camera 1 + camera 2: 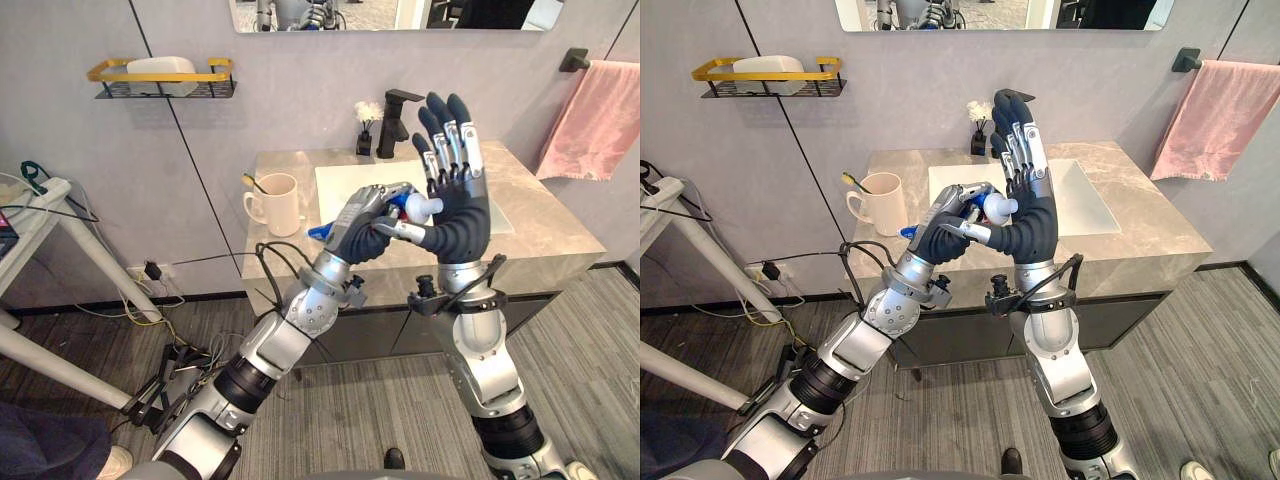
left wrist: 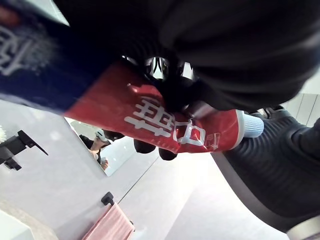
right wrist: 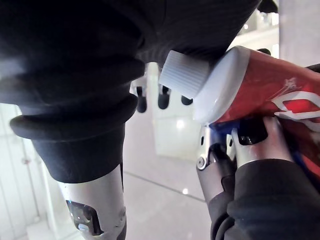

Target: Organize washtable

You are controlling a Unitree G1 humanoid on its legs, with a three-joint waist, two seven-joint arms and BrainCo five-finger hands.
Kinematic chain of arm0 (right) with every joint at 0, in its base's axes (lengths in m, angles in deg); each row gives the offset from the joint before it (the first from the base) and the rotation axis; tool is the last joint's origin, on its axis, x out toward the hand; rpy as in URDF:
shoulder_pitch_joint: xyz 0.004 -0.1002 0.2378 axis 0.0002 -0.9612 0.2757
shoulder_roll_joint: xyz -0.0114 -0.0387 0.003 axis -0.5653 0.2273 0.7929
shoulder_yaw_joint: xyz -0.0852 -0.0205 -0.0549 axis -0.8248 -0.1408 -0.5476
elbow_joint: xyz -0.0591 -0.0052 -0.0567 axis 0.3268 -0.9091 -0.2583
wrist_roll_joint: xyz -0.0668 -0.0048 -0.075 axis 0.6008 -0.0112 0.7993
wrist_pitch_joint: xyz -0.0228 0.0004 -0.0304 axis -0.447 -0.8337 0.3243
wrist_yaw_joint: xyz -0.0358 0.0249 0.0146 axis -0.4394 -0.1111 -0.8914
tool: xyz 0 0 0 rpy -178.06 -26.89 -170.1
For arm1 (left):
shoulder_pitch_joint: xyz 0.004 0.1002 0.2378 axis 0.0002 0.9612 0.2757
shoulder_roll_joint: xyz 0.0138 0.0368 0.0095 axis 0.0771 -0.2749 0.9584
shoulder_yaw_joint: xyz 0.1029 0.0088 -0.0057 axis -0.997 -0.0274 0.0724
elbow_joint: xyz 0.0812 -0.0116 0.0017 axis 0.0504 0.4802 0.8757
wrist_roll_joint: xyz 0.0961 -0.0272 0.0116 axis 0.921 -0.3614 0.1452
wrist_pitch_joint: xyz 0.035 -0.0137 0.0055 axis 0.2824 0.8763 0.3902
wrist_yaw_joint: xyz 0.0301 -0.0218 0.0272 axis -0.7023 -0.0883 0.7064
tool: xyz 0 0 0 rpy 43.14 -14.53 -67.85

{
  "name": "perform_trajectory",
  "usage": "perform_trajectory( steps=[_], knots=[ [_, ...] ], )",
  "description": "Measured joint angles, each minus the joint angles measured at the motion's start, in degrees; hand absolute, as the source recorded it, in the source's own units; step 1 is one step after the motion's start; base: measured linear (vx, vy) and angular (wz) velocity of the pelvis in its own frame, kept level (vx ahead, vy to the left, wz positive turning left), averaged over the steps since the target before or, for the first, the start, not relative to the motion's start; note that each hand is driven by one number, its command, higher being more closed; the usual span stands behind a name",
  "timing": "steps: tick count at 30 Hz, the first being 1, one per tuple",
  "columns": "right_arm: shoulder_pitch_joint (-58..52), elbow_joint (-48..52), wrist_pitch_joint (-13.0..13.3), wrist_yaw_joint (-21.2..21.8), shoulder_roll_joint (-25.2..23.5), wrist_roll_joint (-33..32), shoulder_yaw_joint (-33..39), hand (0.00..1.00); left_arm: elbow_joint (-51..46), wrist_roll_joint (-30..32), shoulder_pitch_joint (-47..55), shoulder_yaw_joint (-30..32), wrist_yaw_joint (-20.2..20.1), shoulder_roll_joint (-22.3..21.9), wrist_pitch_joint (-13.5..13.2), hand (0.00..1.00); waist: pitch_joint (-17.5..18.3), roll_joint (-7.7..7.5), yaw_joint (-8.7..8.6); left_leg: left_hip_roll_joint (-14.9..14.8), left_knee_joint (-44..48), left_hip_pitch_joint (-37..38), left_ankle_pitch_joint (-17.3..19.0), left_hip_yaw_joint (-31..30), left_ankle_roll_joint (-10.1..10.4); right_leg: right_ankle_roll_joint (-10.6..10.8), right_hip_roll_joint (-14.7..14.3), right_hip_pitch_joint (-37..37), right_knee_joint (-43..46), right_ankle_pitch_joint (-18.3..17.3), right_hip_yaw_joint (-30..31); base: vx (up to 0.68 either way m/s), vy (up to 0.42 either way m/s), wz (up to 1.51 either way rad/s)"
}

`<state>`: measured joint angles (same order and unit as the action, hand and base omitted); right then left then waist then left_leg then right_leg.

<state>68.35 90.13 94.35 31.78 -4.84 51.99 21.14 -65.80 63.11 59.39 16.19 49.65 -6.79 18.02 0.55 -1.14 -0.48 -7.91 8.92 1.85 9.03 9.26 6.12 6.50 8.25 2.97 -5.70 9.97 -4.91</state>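
Our left hand (image 1: 362, 228) has its fingers curled round the toothpaste tube (image 1: 408, 205), hiding its middle. The cap sits by our right hand (image 1: 462, 218), whose fingers are straight. Behind the curled fingers, a mug (image 1: 279, 206) stands on the sink counter (image 1: 545, 232).

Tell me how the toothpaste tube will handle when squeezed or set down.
The toothpaste tube seems soft: the left hand, curled round it, may dent it. Its glossy skin looks slippery. Laid flat, the ribbed cap might let it roll; the open right hand stands at that end.
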Motion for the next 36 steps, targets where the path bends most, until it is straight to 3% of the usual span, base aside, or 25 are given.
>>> perform_trajectory(
  steps=[6, 7, 9, 13, 16, 22, 36],
  knots=[
    [-0.13, -0.46, 0.17, 0.90, 0.78, -0.41, 3.05, 0.00, -2.46, -0.92, 1.25, 0.01, -1.42, 0.22, 0.20, 1.00, -0.03, 0.01, -0.05, 0.18, -0.22, -1.66, -0.21, -1.53, -0.23, -0.05, 0.37, 0.06, -0.01, -0.14, -1.57, 0.00, -0.002, 0.14],
    [-0.33, -1.08, 0.02, 3.16, 1.39, -1.63, 7.46, 0.00, -10.70, -13.62, 6.19, 0.13, -6.51, 0.46, 1.43, 1.00, -0.07, -0.03, 0.10, 0.37, -0.66, -2.51, -0.73, -2.99, -0.14, -0.03, 0.61, 0.27, -0.01, -0.32, -3.01, -0.01, -0.009, 0.50],
    [-0.78, -0.74, 0.19, 5.19, 1.85, -2.54, 8.87, 0.00, -14.18, -28.20, 9.73, 0.35, -10.74, 0.73, 2.91, 1.00, -0.12, -0.11, 1.25, 0.49, -1.30, -2.27, -1.74, -3.74, 0.03, -0.05, 0.65, 0.30, -0.01, -0.42, -3.96, 0.03, -0.020, 0.35],
    [-0.83, -3.21, -1.50, 5.32, 0.01, -2.86, 9.12, 0.00, -14.10, -37.12, 10.58, 1.42, -12.76, 0.58, 4.44, 1.00, -0.18, -0.18, 2.76, 0.68, -2.13, -2.31, -2.47, -4.38, 0.07, -0.06, 0.84, 0.16, 0.00, -0.41, -4.58, -0.02, -0.016, 0.12],
    [-0.89, -3.21, -2.23, 5.36, -0.23, -2.85, 10.35, 0.00, -13.94, -43.81, 11.49, 2.40, -13.83, 0.16, 5.18, 1.00, -0.41, -0.48, 2.76, 0.72, -2.33, -2.31, -2.45, -4.34, 0.07, -0.08, 0.89, 0.12, -0.01, -0.43, -4.54, -0.04, -0.001, -0.01],
    [-1.17, -3.21, -2.38, 5.93, -0.56, -2.90, 11.65, 0.00, -12.49, -48.16, 11.58, 3.04, -13.88, 0.19, 6.32, 1.00, -1.10, -1.05, 2.65, 0.72, -2.85, -2.03, -2.49, -4.22, 0.12, -0.15, 0.87, 0.27, -0.01, -0.51, -4.53, -0.01, -0.001, 0.00],
    [-2.17, -3.19, -2.67, 8.91, -0.98, -2.93, 11.18, 0.00, -12.50, -48.18, 13.61, 5.28, -13.79, 0.21, 6.31, 1.00, -2.27, -0.96, 2.77, 0.74, -2.91, -1.13, -2.47, -4.06, 0.12, -0.22, 0.84, -0.46, 0.00, -0.64, -4.45, 0.00, 0.000, 0.00]
  ],
)
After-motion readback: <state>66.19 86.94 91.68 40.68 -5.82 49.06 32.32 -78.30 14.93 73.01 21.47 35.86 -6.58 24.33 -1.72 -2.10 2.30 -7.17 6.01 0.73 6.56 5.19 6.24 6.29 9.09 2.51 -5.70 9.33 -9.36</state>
